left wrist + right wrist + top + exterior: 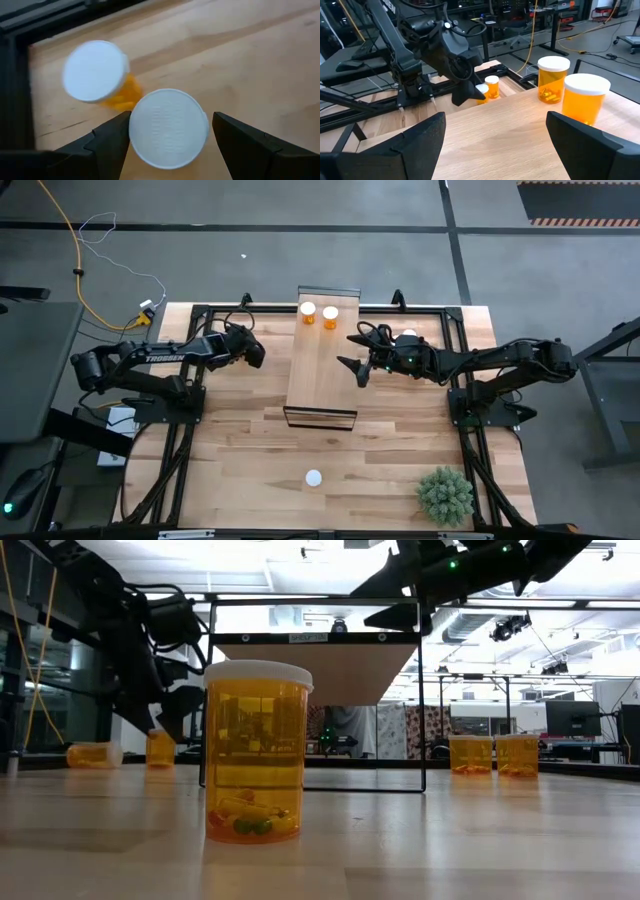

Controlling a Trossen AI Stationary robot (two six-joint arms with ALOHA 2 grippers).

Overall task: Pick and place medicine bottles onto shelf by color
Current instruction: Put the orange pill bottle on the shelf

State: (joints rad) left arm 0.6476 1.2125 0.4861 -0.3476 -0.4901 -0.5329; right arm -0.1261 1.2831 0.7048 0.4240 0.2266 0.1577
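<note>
The light-wood shelf stands mid-table, with two orange white-capped bottles at its far end, also in the right wrist view. My left gripper is open above an upright bottle's white cap, left of the shelf, one finger on either side. A second bottle is beside it. My right gripper hangs open over the shelf's right edge, holding nothing. Another bottle stands near the table's near edge. My left gripper comes from above, pointing down, with its open fingers on either side of the upright bottle's cap. One finger is right at the cap's rim; whether it touches, I cannot tell. The bottle stands on the table.
Two more bottles stand on the table right of the shelf, one cap showing beside the right arm. A small green plant sits at the near right corner. A dark metal frame borders the table.
</note>
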